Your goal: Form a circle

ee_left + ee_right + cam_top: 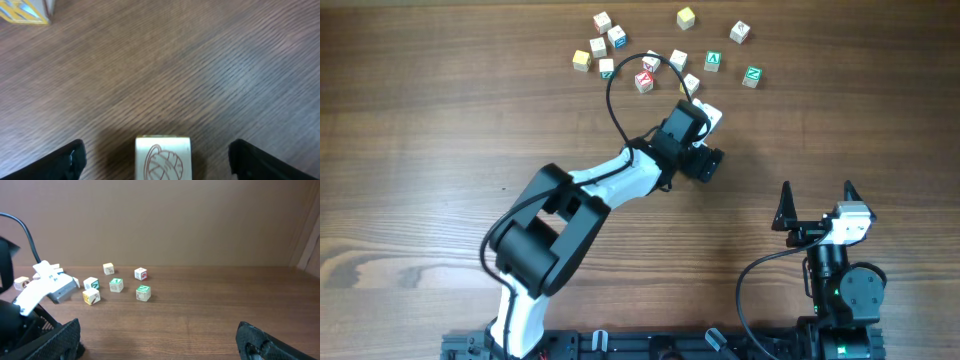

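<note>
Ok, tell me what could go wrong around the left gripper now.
The left gripper stands open around a cube; a skewed retreat could knock it out of place. The arm's black cable loops close by the red-marked cube and might brush it when the arm moves.

Dark wooden table [440, 120], grain running left-right in the overhead view. Two loose letter cubes sat at the far side, apart from each other: a yellow-topped cube [686, 17] and, to its right, a red-marked cube [740, 32]. A pale cube [163, 159] with a brown line drawing on its face stood upright on bare wood, alone. Plain beige wall [165, 220] behind the table, with a paler panel [311, 235] at the right edge.
</note>
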You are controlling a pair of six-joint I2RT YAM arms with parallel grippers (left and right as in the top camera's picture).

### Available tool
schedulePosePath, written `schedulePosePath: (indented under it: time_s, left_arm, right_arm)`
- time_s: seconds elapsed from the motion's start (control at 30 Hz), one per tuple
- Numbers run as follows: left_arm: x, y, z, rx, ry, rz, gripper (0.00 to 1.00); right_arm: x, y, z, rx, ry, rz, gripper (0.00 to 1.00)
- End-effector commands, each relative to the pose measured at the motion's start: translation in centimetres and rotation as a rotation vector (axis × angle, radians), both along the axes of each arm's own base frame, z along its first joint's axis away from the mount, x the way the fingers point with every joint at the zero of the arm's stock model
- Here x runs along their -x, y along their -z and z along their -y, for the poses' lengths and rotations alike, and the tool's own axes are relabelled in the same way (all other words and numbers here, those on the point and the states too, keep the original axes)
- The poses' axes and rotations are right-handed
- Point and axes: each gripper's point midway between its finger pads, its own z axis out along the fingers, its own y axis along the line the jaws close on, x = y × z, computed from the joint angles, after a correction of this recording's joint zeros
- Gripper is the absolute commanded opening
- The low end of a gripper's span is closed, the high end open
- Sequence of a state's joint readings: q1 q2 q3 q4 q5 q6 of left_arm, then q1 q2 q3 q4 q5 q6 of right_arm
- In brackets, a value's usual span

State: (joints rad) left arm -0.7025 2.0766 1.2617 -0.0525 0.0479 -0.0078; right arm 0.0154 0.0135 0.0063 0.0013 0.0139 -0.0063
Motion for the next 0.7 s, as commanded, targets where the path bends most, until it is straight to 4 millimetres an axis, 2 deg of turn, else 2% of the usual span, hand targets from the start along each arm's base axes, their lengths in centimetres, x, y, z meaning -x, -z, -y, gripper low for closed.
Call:
schedulePosePath:
  time_s: [0.0, 0.03, 0.17, 0.23, 0.3, 0.37, 0.43, 0.53, 0.67]
  left_arm:
    - [-2.8, -10.0, 0.1, 0.058, -0.021, 0.194, 1.00]
    - [-3.6, -12.1, -0.2, 0.059, -0.026, 0.235, 1.00]
    - [-7.5, -17.3, -2.3, 0.069, -0.115, 0.319, 1.00]
    - [-9.3, -18.8, -3.9, 0.087, -0.157, 0.348, 1.00]
    - [-10.9, -19.4, -5.5, 0.121, -0.173, 0.355, 1.00]
    - [-12.2, -19.0, -7.1, 0.140, -0.187, 0.348, 1.00]
    - [-13.3, -17.5, -8.1, 0.150, -0.189, 0.324, 0.99]
    - [-14.6, -13.8, -8.6, 0.142, -0.192, 0.279, 0.98]
    - [-15.8, -9.5, -8.3, 0.129, -0.194, 0.257, 0.98]
  right_arm:
    - [0.1, -0.3, -0.4, 0.017, -0.019, 0.012, 1.00]
    - [0.1, -0.3, -0.4, 0.017, -0.019, 0.012, 1.00]
    - [0.1, -0.2, -0.4, 0.017, -0.019, 0.012, 1.00]
    - [0.1, -0.3, -0.4, 0.018, -0.019, 0.012, 1.00]
    - [0.1, -0.2, -0.4, 0.017, -0.019, 0.012, 0.99]
    - [0.1, -0.3, -0.4, 0.017, -0.019, 0.012, 1.00]
    - [0.1, -0.2, -0.4, 0.017, -0.019, 0.012, 1.00]
    - [0.1, -0.2, -0.4, 0.017, -0.019, 0.012, 0.99]
    - [0.1, -0.2, -0.4, 0.017, -0.019, 0.012, 1.00]
